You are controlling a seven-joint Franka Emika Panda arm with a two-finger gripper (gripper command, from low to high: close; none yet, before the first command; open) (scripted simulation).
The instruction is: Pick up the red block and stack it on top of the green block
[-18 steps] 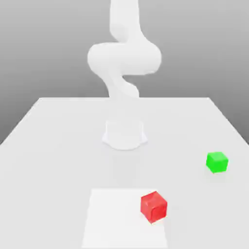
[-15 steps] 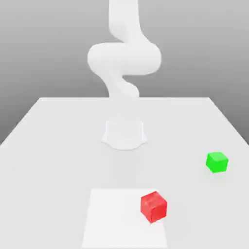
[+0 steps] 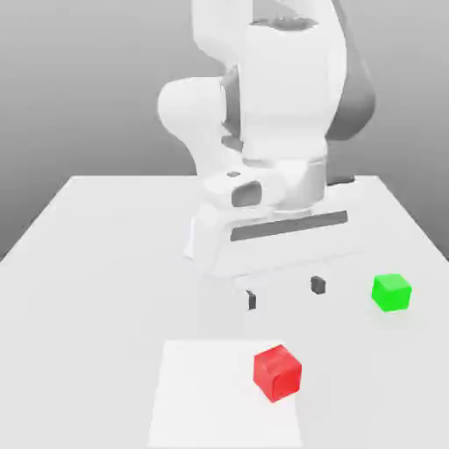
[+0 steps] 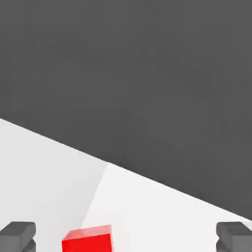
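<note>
While the pincer hangs wide open and empty above the counter, its two dark fingertips well apart, the red block sits on the counter below it and a little nearer the camera, on a paler square patch; in the hand view the red block shows between the two fingertips, closer to one than the other, so the pincer looks not yet centred on it. The green block rests on the counter off to the pincer's side, toward the exterior view's right, well apart from the red one. Judging by its looks, the red block is a small, rigid, light cube with glossy and probably somewhat slippery faces; two opposite flat side faces, gripped squarely about mid-height, seem the best hold. No brand, label or writing can be seen on either block, the arm or the counter.
</note>
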